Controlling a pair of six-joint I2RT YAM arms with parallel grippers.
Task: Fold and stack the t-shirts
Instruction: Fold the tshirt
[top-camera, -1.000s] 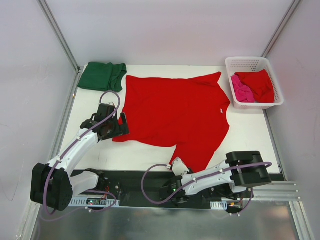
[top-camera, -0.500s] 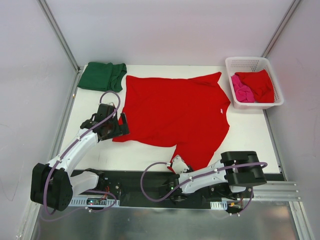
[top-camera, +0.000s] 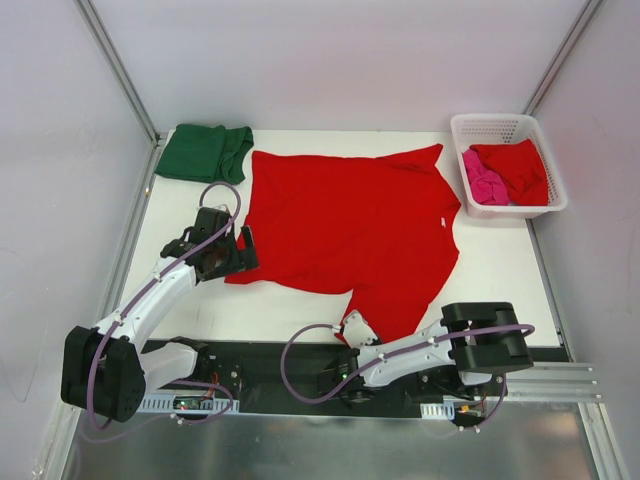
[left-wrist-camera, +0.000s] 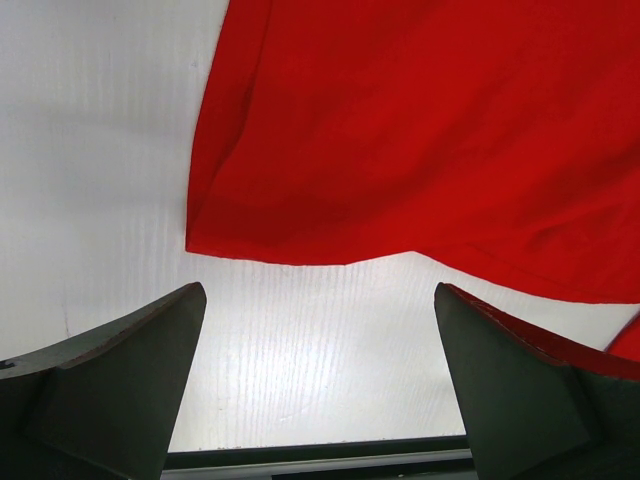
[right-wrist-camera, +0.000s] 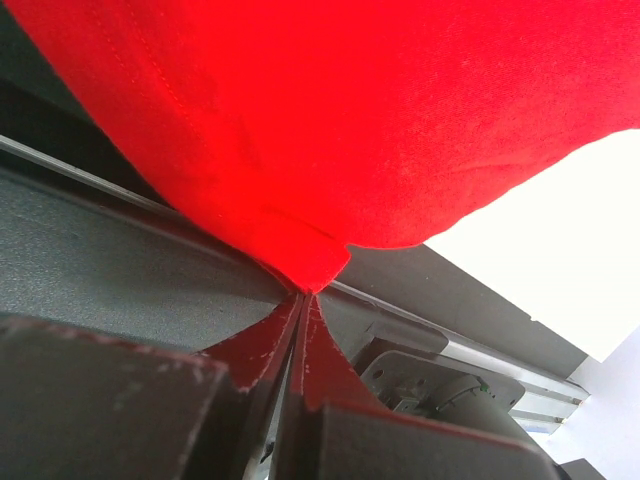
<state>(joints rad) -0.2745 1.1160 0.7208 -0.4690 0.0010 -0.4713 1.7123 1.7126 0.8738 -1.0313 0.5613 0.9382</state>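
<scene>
A bright red t-shirt lies spread flat on the white table, with one sleeve pointing toward the near edge. My right gripper is shut on the tip of that sleeve; in the right wrist view the red t-shirt ends in a corner pinched by the right gripper. My left gripper is open at the shirt's left lower corner. The left wrist view shows the left gripper over bare table, just short of the red t-shirt's edge. A dark green t-shirt lies folded at the far left.
A white lattice basket at the far right holds another red t-shirt and a pink one. Metal frame posts stand at both far corners. A black base rail runs along the near edge.
The right gripper's jaws have closed on the sleeve tip, and the right arm has shifted slightly left. The left arm has not moved.
</scene>
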